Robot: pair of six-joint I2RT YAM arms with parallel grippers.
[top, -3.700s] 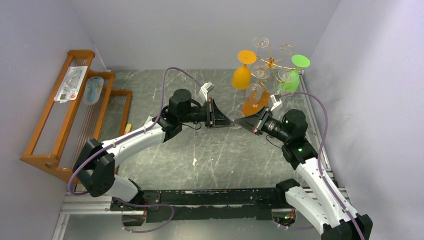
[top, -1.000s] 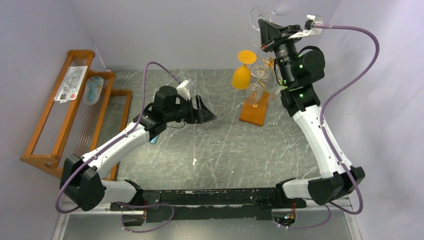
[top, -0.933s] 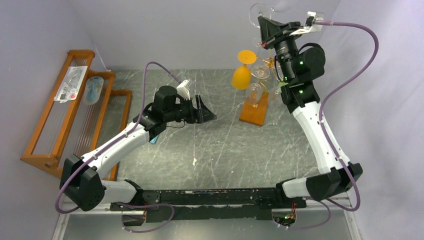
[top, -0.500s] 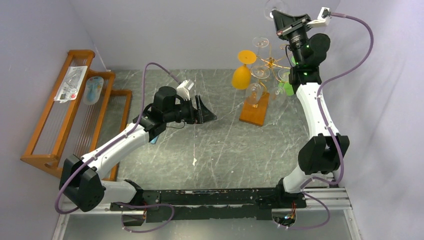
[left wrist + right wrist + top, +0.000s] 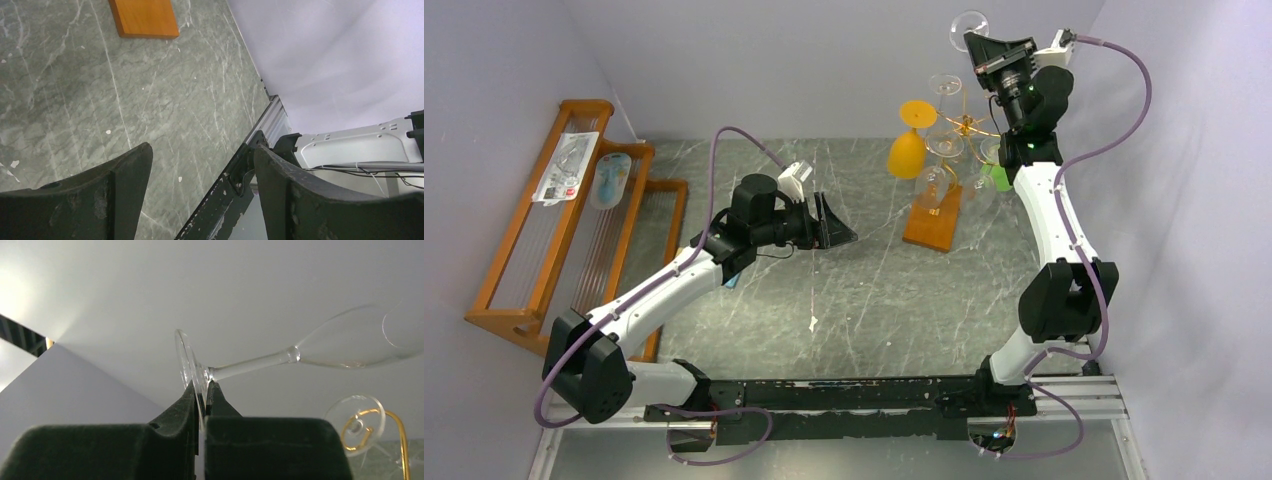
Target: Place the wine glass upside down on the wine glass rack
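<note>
Grey marble worktop, pale walls. Mid-worktop, the left claw hangs spread and empty. Over the far right corner, the right claw pinches the wine glass by its foot, bowl slanting down above the wine glass rack — best tip the bowl straight down, then slide the stem gently into a free scroll.

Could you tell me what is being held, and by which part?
The right end effector pinches the clear stemmed wine glass by the rim of its foot.
</note>
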